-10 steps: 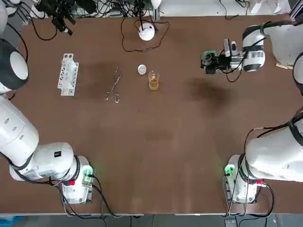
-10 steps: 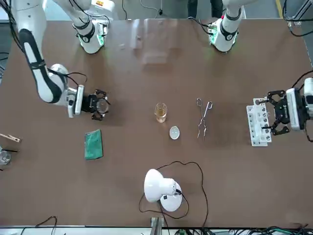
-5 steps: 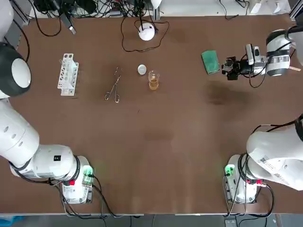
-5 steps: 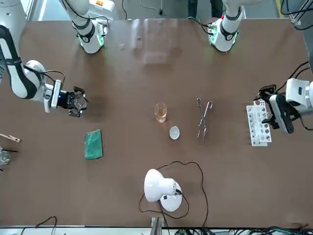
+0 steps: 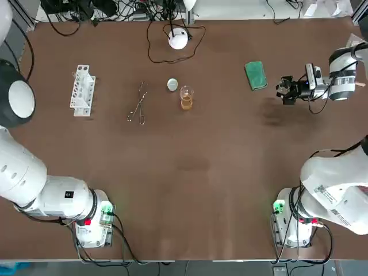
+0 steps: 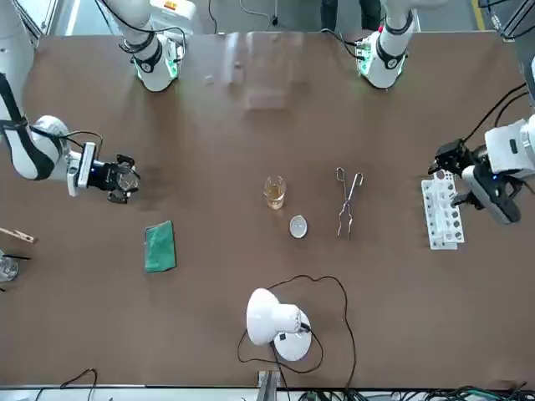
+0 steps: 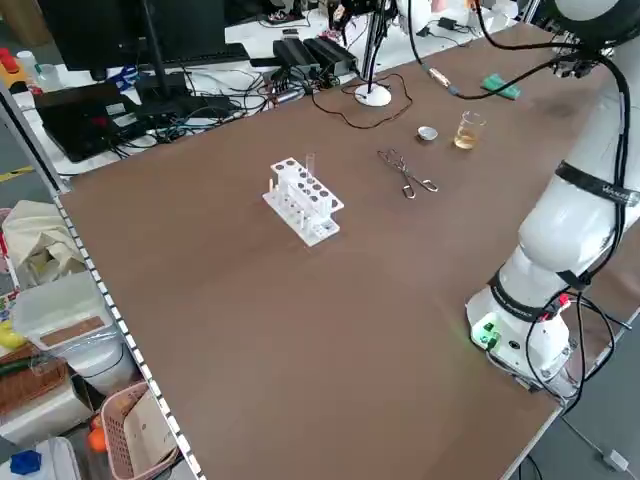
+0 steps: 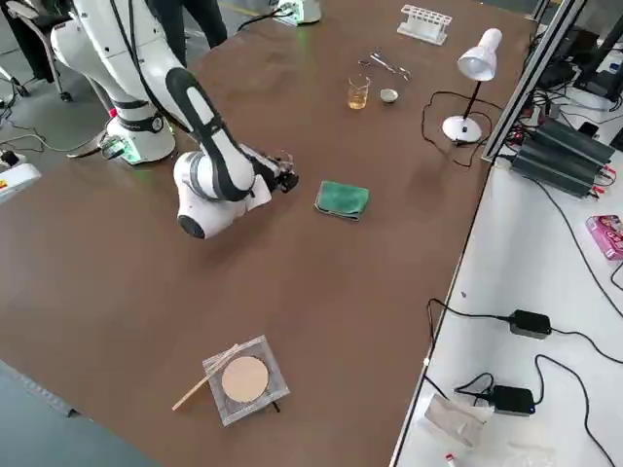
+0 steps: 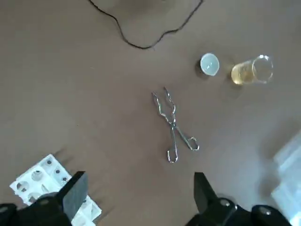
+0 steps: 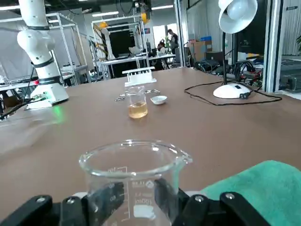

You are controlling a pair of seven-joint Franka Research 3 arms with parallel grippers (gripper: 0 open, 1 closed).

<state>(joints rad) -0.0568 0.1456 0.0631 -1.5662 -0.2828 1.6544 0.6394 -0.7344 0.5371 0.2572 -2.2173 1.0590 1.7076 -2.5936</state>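
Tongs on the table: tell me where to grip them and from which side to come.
Probably at the crossing pivot of the tongs, from straight above, with the jaws closing across their narrow width. They lie flat on the table, so nothing fits beneath, and the crossing is their narrowest part.

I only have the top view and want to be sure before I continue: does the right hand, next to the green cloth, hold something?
Observer: Yes. The right wrist view shows the right hand shut on a clear glass beaker that looks empty.
Operator: And the left hand? I cannot make it out in my view.
Observer: The left wrist view shows the left hand open and empty, raised over the table, looking down at the tongs and the white tube rack.
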